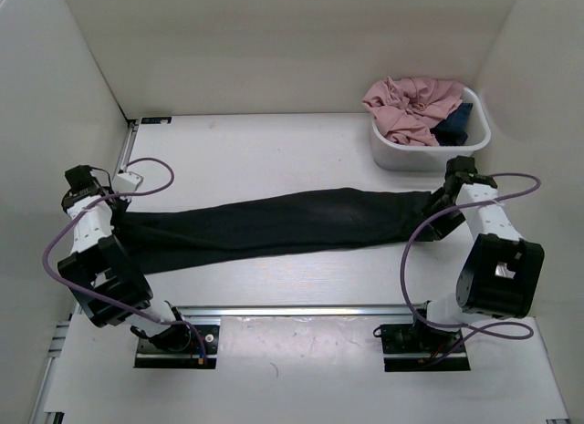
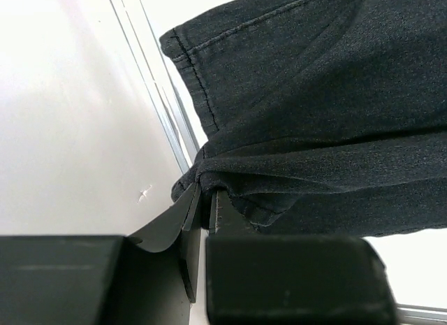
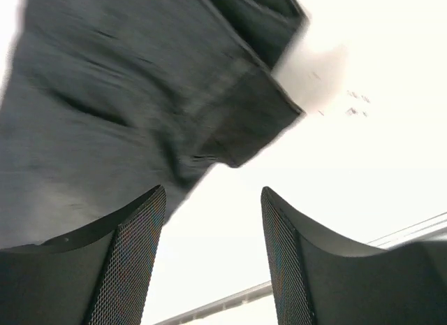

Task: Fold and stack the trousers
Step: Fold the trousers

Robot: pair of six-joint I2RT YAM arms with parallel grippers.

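Observation:
The black trousers (image 1: 274, 222) lie stretched out flat across the middle of the table, folded lengthwise. My left gripper (image 2: 203, 199) is shut on the trousers (image 2: 314, 108) at their left end, fabric pinched between the jaws. In the top view the left gripper (image 1: 117, 212) sits at that same end. My right gripper (image 3: 213, 199) is open over the right end of the trousers (image 3: 126, 108), with some cloth and bare table between its fingers. From above, the right gripper (image 1: 444, 205) hovers at the cloth's right edge.
A white tub (image 1: 429, 155) at the back right holds a pink garment (image 1: 411, 105) and a small dark blue garment (image 1: 454, 125). White walls close in the left, back and right. A metal rail (image 1: 301, 309) runs along the near edge by the arm bases.

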